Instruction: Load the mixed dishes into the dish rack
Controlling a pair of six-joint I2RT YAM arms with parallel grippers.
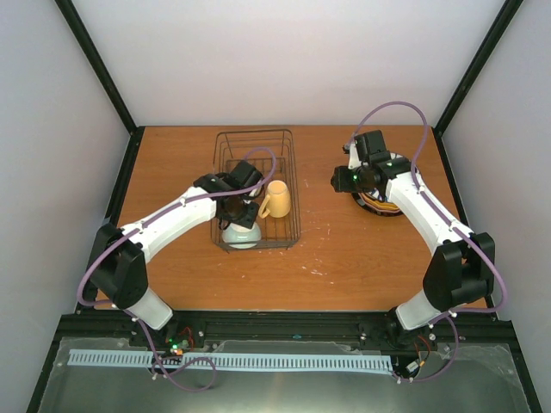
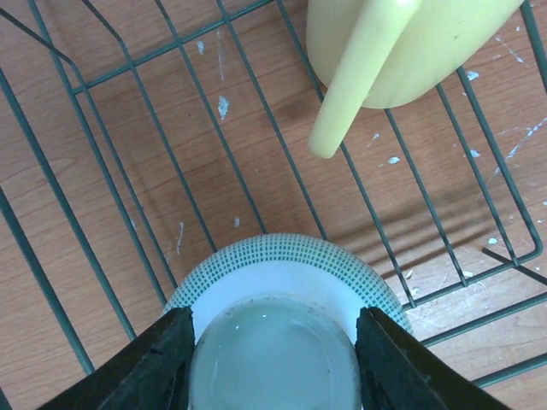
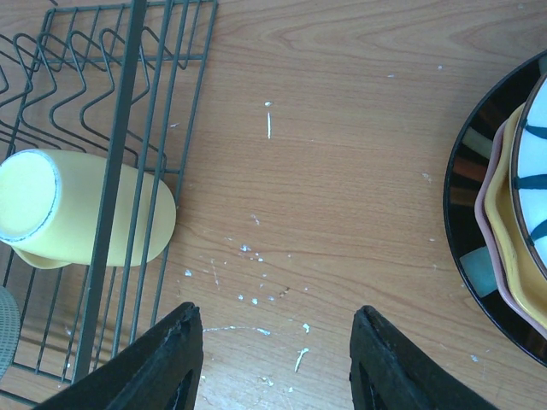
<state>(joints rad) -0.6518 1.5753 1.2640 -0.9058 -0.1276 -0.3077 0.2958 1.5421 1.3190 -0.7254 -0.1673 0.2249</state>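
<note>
The dark wire dish rack (image 1: 294, 176) stands at the table's middle. The yellow mug (image 1: 275, 200) stands upside down inside it, also in the left wrist view (image 2: 402, 51) and right wrist view (image 3: 77, 209). The pale blue-green small bowl (image 2: 282, 265) sits upside down at the rack's near end (image 1: 242, 236). My left gripper (image 2: 273, 320) is over it (image 1: 236, 213), fingers touching both sides of its foot ring. The stacked plates (image 1: 380, 205) lie right of the rack: dark-rimmed (image 3: 466, 213), pink (image 3: 491, 256), orange-yellow (image 3: 515, 248), white striped (image 3: 534, 196). My right gripper (image 3: 275, 316) is open and empty above bare table, left of the stack (image 1: 343, 179).
The rack's upright divider wires (image 3: 77, 47) fill its far half. The rack's wires (image 2: 171, 47) run under and around the bowl. White flecks mark the wooden table (image 3: 342, 128). Black frame posts and pale walls close in the table on three sides.
</note>
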